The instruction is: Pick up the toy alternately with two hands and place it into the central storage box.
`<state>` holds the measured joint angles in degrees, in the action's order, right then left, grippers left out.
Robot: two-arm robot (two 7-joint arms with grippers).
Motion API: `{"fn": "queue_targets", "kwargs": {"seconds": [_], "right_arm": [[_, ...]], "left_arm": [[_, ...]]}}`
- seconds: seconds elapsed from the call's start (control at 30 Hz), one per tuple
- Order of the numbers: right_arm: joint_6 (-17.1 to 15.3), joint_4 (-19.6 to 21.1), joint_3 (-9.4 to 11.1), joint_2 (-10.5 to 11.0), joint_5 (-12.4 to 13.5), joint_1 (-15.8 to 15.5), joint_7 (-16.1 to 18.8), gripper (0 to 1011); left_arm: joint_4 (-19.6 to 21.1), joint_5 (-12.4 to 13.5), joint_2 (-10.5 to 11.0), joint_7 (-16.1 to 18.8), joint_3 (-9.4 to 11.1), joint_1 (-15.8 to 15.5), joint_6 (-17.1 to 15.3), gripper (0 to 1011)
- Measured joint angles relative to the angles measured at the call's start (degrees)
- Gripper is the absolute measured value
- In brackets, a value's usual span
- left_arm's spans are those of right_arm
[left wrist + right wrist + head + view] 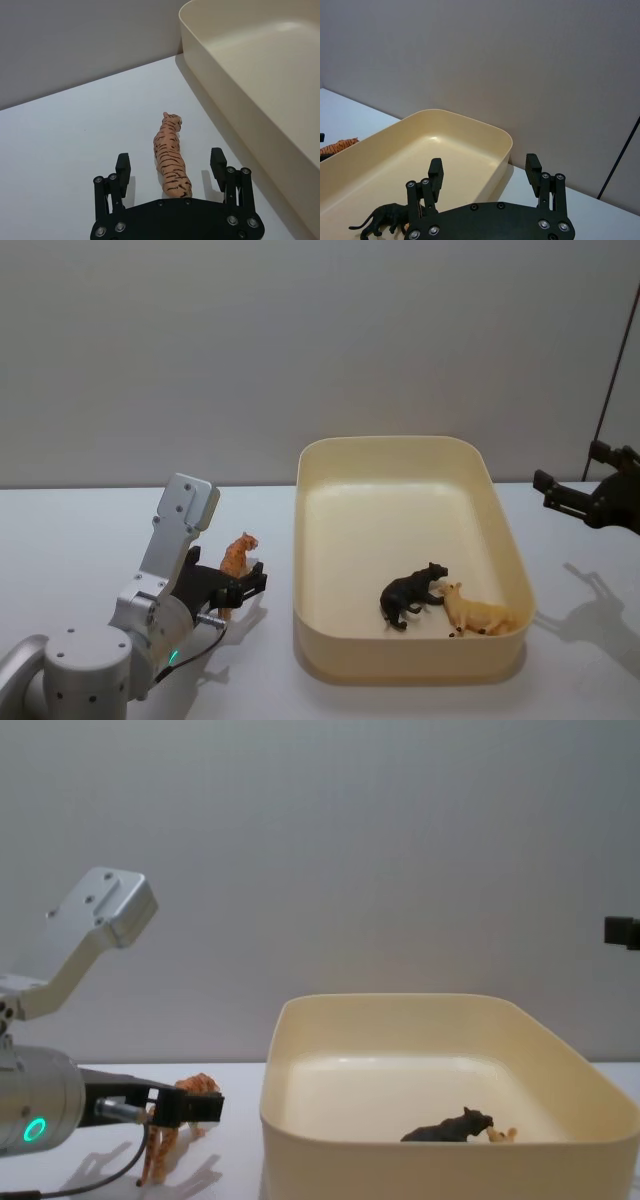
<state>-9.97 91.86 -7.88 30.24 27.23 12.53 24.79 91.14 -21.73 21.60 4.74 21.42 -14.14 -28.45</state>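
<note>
Head camera looks down, chest camera sideways; both share the tub (410, 665).

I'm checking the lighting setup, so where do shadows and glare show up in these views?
Head view: the black right gripper casts a shadow on the white table. Left wrist view: soft shadow under the striped orange plastic tiger. Right wrist view: a glare spot inside the cream plastic box.

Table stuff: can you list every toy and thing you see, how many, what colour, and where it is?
tiger toy: 1, orange with black stripes, standing on the table left of the tub, between the left gripper's open fingers
panther toy: 1, black, inside the tub
lion toy: 1, tan, inside the tub beside the panther
storage box: 1, cream, table centre
table: 1, white
left gripper: 1, black, around the tiger
right gripper: 1, black, open, raised right of the tub
</note>
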Motion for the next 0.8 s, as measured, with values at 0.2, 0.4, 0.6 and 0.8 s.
{"fn": "queue_targets", "kwargs": {"seconds": [0.2,0.4,0.6,0.8], "right_arm": [[0.00,0.00,0.00,0.00,0.00,0.00,0.00,1001],[0.00,0.00,0.00,0.00,0.00,0.00,0.00,1001],[0.00,0.00,0.00,0.00,0.00,0.00,0.00,1001],[0.00,0.00,0.00,0.00,0.00,0.00,0.00,1001]], "left_arm": [[-1.06,-0.34,-0.44,-0.25,-0.14,-0.42,-0.44,870],[-1.61,-0.52,-0.66,-0.39,-0.20,-0.63,-0.67,692],[-1.92,-0.61,-0.79,-0.46,-0.23,-0.76,-0.80,506],[-2.13,-0.69,-0.88,-0.49,-0.28,-0.85,-0.87,307]]}}
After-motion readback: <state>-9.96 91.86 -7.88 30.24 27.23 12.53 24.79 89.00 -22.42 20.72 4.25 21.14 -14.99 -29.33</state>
